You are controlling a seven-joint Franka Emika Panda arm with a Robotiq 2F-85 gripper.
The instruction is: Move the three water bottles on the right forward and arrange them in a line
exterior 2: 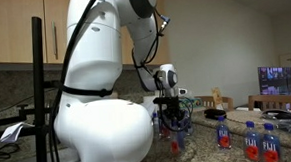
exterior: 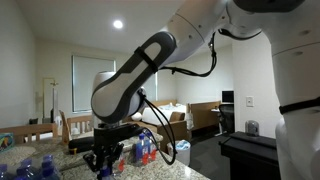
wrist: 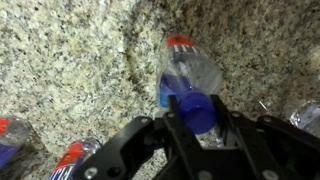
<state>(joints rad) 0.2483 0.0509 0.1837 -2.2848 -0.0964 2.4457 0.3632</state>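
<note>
Granite counter (wrist: 80,60); jaws clamped on water bottle (wrist: 188,80) cap.

I'm working over a speckled granite countertop (wrist: 70,50), beige and brown with dark flecks. In the wrist view a clear water bottle (wrist: 190,80) with a blue cap and a red-and-blue label sits over the middle of it; I cannot tell whether its base touches the stone. A second bottle (wrist: 8,135) and a third bottle (wrist: 72,160), both red-labelled, stand at the near left edge, and a clear bottle (wrist: 308,118) shows at the right. In an exterior view three labelled bottles (exterior 2: 251,143) stand upright, two of them close together, on the counter's right part. In an exterior view darker blue bottles (exterior: 25,168) cluster at the near left.
</note>
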